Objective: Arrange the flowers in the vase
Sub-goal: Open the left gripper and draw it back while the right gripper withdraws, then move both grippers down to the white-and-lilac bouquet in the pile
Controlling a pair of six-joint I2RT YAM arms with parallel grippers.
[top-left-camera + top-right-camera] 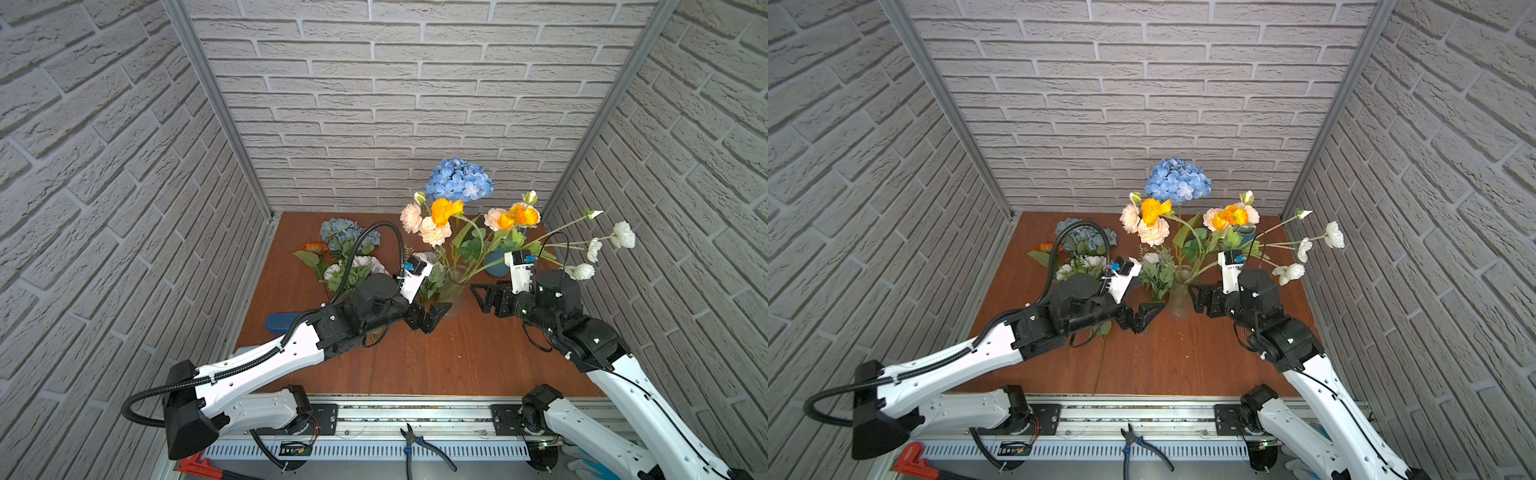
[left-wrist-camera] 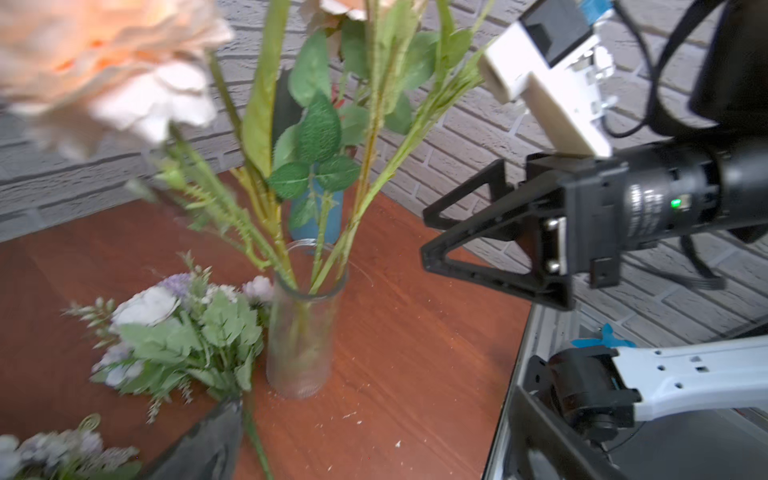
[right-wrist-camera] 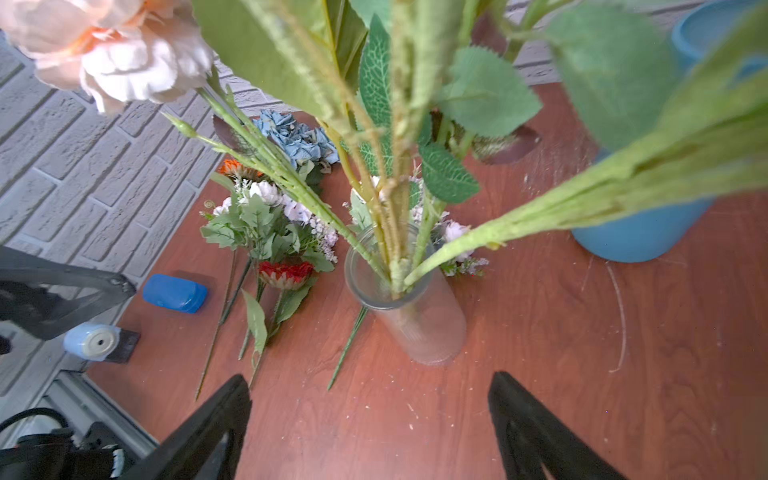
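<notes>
**Some flowers in the vase, the rest flat on the tabletop**

Far left on the tabletop point(image 1: 457, 365) there's a pile of loose flowers point(image 1: 349, 253) lying flat: dusty blue, orange, red and lilac-white ones. The left pincer point(image 1: 436, 318) hovers just left of the glass vase, jaws spread, holding nothing. In the middle the glass vase point(image 1: 453, 289) stands upright with a bouquet point(image 1: 459, 183) of blue, peach, orange and white blooms fanning out. The right pincer point(image 1: 478, 297) sits just beside the vase, wide open and empty too. A blue pot point(image 1: 496, 266) stands behind it.

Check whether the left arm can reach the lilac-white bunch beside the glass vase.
Probably yes: the open left end effector hangs by the lilac-white bunch, nothing between them, though the glass vase stands close beside.
</notes>
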